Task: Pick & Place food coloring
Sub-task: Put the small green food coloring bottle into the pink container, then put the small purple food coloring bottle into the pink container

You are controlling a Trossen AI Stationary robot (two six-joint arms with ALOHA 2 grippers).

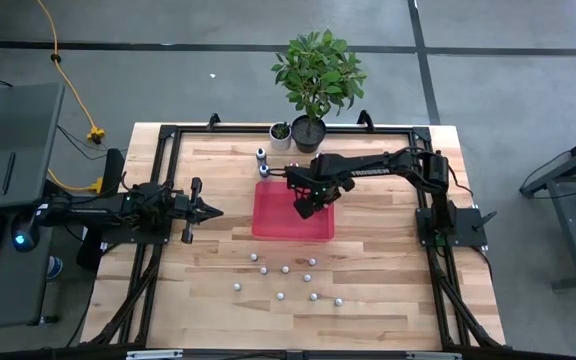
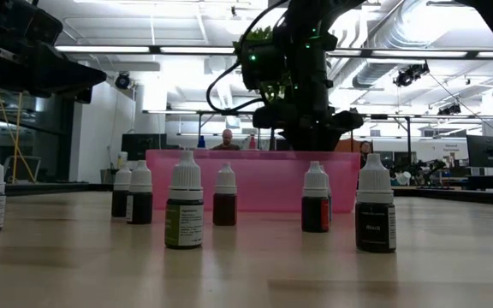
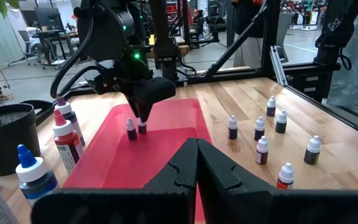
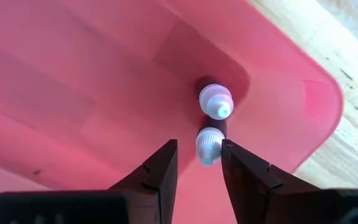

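At the left of the high view the left gripper (image 1: 211, 211) waits over bare wood, pointing toward the centre; in its own wrist view its two dark fingers (image 3: 185, 163) meet at the tips with nothing between them. Moving right, the red tray (image 1: 273, 222) sits at the middle of the table (image 1: 388, 300). Just off its upper left corner stand a few taller bottles (image 1: 262, 160); the left wrist view shows four there, one blue-capped and one red-bodied. Above them, at the table's far edge, are a small white plant pot (image 1: 280, 135) and a larger black potted plant (image 1: 310, 125). The right gripper (image 1: 304, 207) reaches down into the tray's upper right part. In the right wrist view its fingers (image 4: 160, 171) stand slightly apart on either side of one white-capped food coloring bottle (image 4: 209, 145), not visibly clamped; a second bottle (image 4: 216, 102) stands just beyond it in the tray's corner. Below the tray, nine more food coloring bottles (image 1: 285, 269) are scattered upright on the wood.
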